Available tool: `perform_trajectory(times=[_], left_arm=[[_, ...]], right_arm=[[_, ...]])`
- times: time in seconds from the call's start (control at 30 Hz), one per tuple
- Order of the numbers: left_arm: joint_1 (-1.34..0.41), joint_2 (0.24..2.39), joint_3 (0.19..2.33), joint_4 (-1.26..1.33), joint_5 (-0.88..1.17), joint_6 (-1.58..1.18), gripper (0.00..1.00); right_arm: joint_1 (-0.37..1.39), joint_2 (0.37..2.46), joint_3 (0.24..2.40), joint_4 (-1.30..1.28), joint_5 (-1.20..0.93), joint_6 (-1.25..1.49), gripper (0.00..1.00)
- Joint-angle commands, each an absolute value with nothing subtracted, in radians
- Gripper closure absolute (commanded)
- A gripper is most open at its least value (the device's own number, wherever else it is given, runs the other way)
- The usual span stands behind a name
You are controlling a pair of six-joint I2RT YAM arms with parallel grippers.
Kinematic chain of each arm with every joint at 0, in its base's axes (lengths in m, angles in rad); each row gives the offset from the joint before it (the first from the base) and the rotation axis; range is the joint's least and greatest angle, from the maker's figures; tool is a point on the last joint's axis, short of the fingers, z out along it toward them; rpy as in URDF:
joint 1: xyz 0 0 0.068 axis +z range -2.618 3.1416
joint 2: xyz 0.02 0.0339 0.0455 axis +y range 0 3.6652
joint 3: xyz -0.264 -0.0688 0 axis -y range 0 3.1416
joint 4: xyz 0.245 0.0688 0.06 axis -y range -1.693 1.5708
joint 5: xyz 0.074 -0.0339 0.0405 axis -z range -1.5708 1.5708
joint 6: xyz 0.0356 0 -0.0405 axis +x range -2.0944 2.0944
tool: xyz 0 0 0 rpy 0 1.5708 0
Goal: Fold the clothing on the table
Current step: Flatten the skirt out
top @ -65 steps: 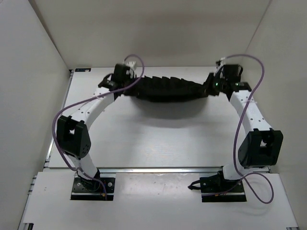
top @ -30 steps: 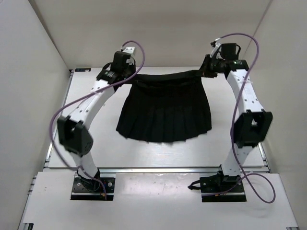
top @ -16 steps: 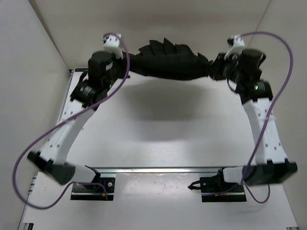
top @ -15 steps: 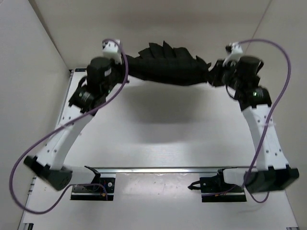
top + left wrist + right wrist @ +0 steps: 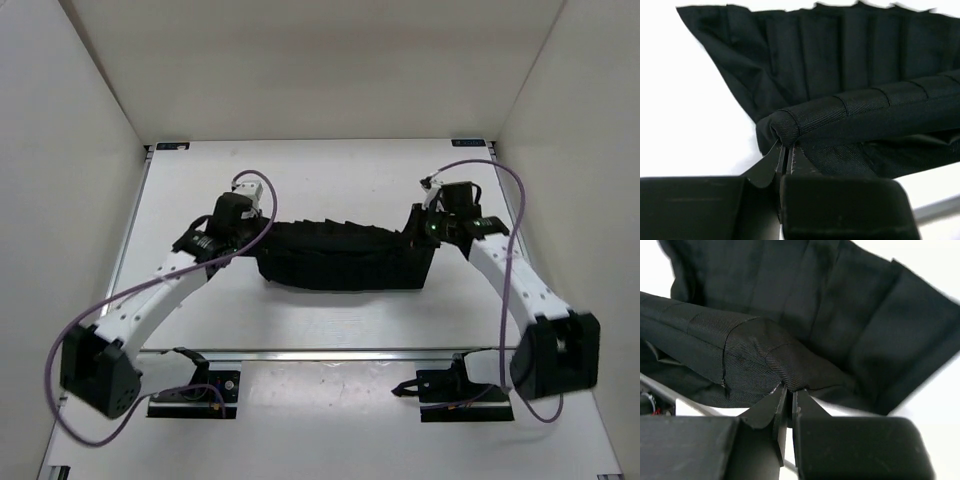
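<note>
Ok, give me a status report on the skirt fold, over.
Left tool shut on skirt waistband, one end. Right tool shut on the other end. Skirt doubled over, hem on table. No obstruction seen.

Plain white walls (image 5: 330,70) enclose the evenly lit space.

Skirt (image 5: 345,265): matte blk cloth, fine twill weave. Table (image 5: 330,180): smooth white, matte. Front rail (image 5: 320,353): bare metal.

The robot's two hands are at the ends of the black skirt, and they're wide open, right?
Not open. The wrist views show the left gripper and the right gripper each pinched shut on the skirt, one at each end.
</note>
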State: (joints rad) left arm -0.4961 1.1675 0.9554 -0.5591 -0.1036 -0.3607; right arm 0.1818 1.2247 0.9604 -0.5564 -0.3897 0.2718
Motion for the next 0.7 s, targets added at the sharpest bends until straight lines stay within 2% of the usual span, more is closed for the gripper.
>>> perform_trajectory(times=[0.0,0.1,0.3,0.47,0.67], left_arm=[[-0.419,1.332,0.995,-0.505,-0.074,-0.356,1.0],[-0.394,1.49,1.095,-0.515,-0.043,-0.334,1.0],[-0.396,1.756,1.365,-0.567,-0.035,-0.307,1.0],[-0.377,1.899,1.575,-0.594,-0.029,-0.299,1.0],[-0.347,1.944,1.995,-0.695,-0.081,-0.258,1.0]], right_arm=[[0.134,1.437,1.035,-0.443,-0.397,0.241,1.0],[0.097,1.627,1.176,-0.486,-0.465,0.242,1.0],[0.08,1.843,1.411,-0.508,-0.497,0.233,1.0],[0.069,1.905,1.553,-0.526,-0.517,0.221,1.0],[0.015,1.931,1.983,-0.623,-0.515,0.23,1.0]])
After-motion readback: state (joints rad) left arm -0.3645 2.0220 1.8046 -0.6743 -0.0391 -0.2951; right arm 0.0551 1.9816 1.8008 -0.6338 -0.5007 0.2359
